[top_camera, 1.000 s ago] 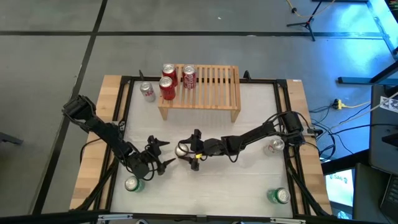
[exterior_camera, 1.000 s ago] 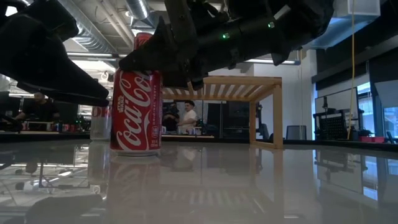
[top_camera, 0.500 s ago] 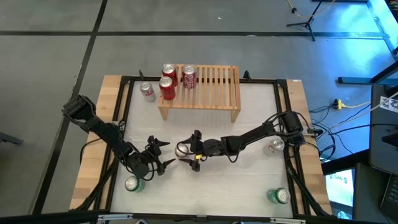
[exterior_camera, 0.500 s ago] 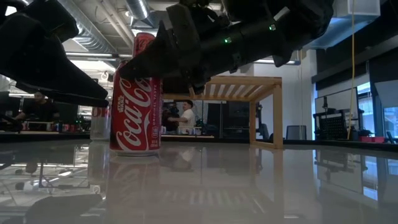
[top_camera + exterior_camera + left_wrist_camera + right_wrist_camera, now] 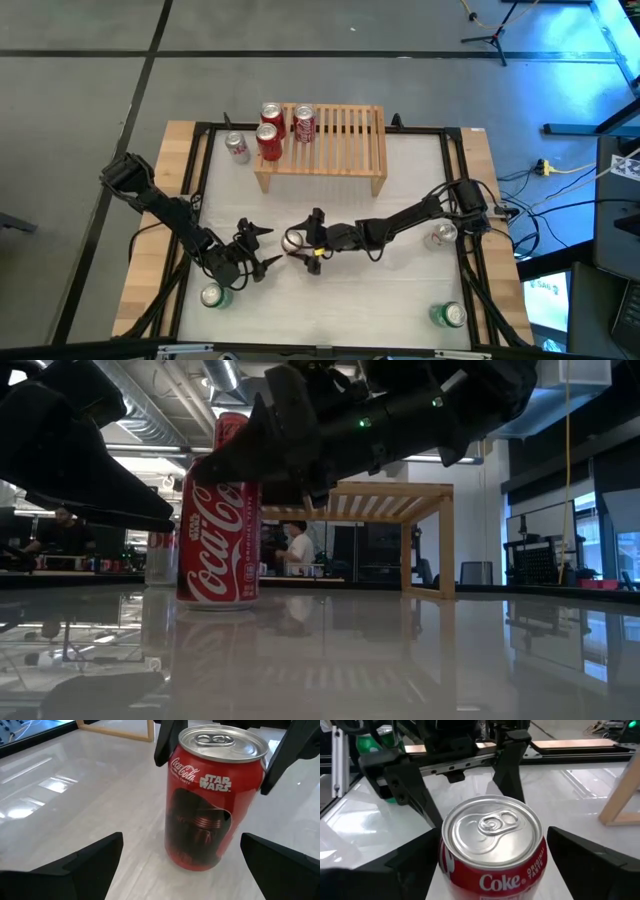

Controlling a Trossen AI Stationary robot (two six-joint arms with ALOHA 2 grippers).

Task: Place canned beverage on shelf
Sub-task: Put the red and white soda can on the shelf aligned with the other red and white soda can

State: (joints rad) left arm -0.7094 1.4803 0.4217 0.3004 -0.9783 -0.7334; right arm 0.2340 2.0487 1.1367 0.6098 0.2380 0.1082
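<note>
A red Coca-Cola can (image 5: 291, 240) stands upright on the white table; it also shows in the low view (image 5: 218, 530). My right gripper (image 5: 301, 241) reaches it from the table's right, with a finger on each side of its upper part (image 5: 492, 835). My left gripper (image 5: 264, 250) is open and empty just left of the can, pointing at it (image 5: 181, 837). The pale wooden shelf (image 5: 340, 140) stands at the far side. Three red cans (image 5: 303, 122) stand at its left end. My right gripper has the can's upper wall (image 5: 172, 757) between its two fingers (image 5: 287, 750), one on the near side and one on the far side. The fingers come roughly level from the table's right. The can stands upright with its base on the table.
A silver-and-red can (image 5: 237, 147) stands left of the shelf. A green can (image 5: 212, 295) is at the near left, another green can (image 5: 448, 315) at the near right, and a silver can (image 5: 440, 235) at the right edge. A black frame borders the table.
My right gripper has dipped and tipped slightly at the can's top, then kept still. The can has stayed standing in place.
</note>
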